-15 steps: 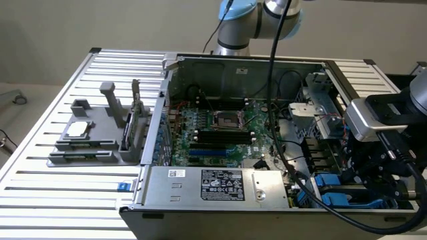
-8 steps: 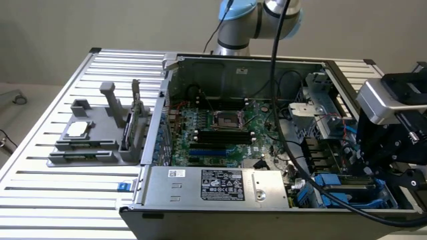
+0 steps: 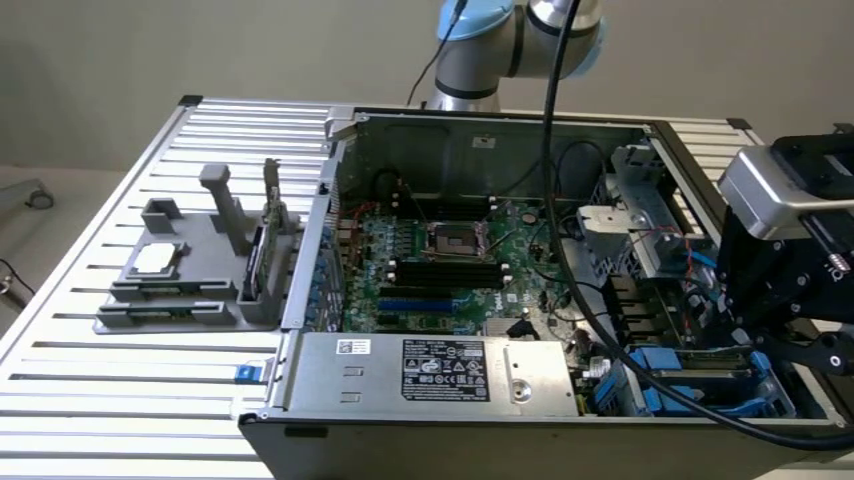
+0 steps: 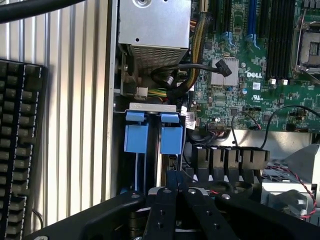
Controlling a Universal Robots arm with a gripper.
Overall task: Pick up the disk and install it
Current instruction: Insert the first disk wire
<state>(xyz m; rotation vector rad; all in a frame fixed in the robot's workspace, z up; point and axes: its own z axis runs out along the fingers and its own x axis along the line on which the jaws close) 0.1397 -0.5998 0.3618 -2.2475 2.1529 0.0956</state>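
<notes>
Two disk [image 4: 171,140] carriers sit just beside shut jaws.

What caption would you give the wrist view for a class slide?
Gripper, fingers shut, above two blue disk carriers in the drive bay, beside the motherboard.

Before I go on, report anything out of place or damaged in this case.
Nothing looks damaged or spilled. The one oddity is a thick black cable that appears to droop across the open computer case toward the gripper. It hangs clear of the motherboard, but it might snag.
</notes>
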